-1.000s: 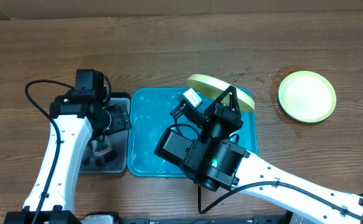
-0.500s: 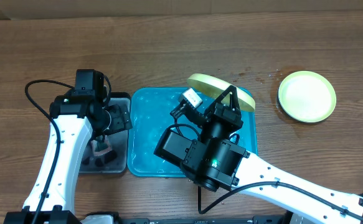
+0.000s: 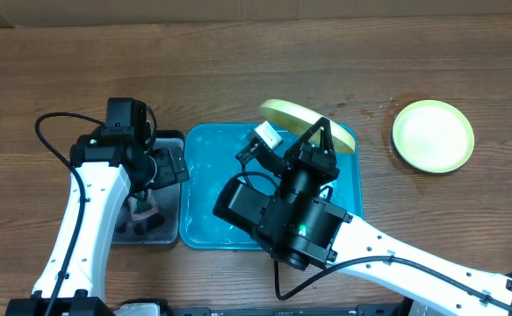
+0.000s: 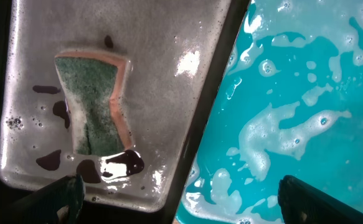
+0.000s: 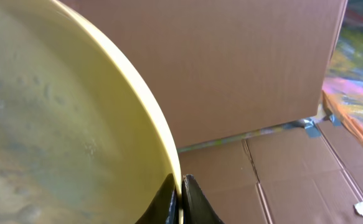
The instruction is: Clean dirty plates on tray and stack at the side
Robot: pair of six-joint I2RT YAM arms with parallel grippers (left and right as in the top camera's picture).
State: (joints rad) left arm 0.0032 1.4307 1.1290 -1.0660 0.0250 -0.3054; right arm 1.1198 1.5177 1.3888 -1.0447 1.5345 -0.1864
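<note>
Standing at the desk (image 3: 238, 61), one notes the right arm (image 3: 326, 233) reaching over the large blue tray (image 3: 205, 189), its jaws closed on the rim of a pale yellow-green plate (image 3: 284, 111). The right wrist view shows two dark fingertips (image 5: 191, 198) pinching the plate's edge (image 5: 75, 118) from either side, with almost no gap between them. This plate is held tilted, clear of the tray floor, over the tray's far edge. Its face looks wet and cloudy, and cardboard boxes (image 5: 243, 68) show behind it. The blue tray's floor (image 4: 306, 87) carries water and patches of white foam. Just left of it, and touching along one side, lies a smaller black tray (image 3: 169, 226), also wet, with a green and pink sponge (image 4: 93, 102) lying flat in it among dark puddles. The left arm (image 3: 89, 193) hangs over this black tray; its jaws are spread wide and hold nothing, one fingertip (image 4: 327, 199) showing at each lower corner of the left wrist view. A second yellow-green plate (image 3: 432, 135) lies flat on the desk, well to the right of the blue tray, its upper face looking clean. Damp marks (image 3: 387, 105) show on the wood just beside it.
</note>
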